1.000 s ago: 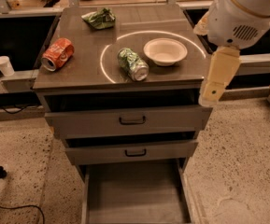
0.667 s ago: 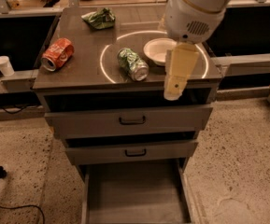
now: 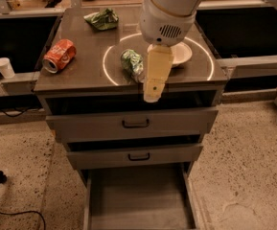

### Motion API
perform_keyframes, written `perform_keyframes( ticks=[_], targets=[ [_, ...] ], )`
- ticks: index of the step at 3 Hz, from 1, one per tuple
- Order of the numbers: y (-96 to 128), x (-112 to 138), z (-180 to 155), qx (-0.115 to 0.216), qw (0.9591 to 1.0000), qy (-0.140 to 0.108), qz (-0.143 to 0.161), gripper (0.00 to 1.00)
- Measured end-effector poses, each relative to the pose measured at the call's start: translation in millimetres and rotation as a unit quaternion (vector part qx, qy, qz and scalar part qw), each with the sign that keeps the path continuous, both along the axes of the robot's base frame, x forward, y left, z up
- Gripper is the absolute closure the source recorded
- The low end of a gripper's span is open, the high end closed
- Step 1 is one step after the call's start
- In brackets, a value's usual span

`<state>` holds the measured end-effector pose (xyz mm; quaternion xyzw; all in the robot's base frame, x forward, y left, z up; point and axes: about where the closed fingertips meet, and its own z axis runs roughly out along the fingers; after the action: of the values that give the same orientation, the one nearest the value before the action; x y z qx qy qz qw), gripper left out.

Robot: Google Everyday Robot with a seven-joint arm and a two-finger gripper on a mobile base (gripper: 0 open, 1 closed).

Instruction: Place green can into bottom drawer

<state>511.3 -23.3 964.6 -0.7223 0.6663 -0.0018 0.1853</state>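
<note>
The white bowl (image 3: 180,54) sits on the grey worktop (image 3: 80,75) of a three-drawer cabinet. It lies inside a thin white ring (image 3: 106,70) marked on the surface. The part of its inside that shows is plain white, and the arm hides its left rim.

The green can (image 3: 132,64) lies on its side just left of the bowl, inside the same ring and on the worktop. Nothing grips it.

The gripper (image 3: 152,94), a cream slab under the arm's round white housing, hangs in front of the gap between the bowl and the green can. It is well above the worktop. Whether it touches either of them cannot be told, nor whether the jaws are spread or pressed together.

Farther left of the bowl, outside the ring, an orange-red soda can (image 3: 59,55) lies on its side. A crumpled green foil bag (image 3: 102,19) rests behind and to the left of the bowl, near the back edge. A white paper cup (image 3: 4,67) stands far to the left of the bowl, on a lower ledge off the cabinet.

Below the bowl, the top drawer (image 3: 90,124) and the middle drawer (image 3: 95,158), each with a black handle, are ajar. Their insides are dark. Lowest below the bowl, the bottom drawer (image 3: 138,200) is pulled well out, and its flat grey floor shows from side wall to side wall.
</note>
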Motion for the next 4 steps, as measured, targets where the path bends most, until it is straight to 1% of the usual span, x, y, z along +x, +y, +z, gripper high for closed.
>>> perform_keyframes(
  ticks=[1,2,3,4],
  targets=[
    [3.6,18.1,-1.8,0.008,0.9996,0.004,-0.025,0.0],
    [22.8,62.4,-11.6,0.023,0.9982,0.007,-0.055,0.0],
    [35.9,87.4,-13.1,0.031,0.9972,0.005,-0.067,0.0],
    [53.9,106.0,-20.3,0.039,0.9974,0.012,-0.06,0.0]
  ],
)
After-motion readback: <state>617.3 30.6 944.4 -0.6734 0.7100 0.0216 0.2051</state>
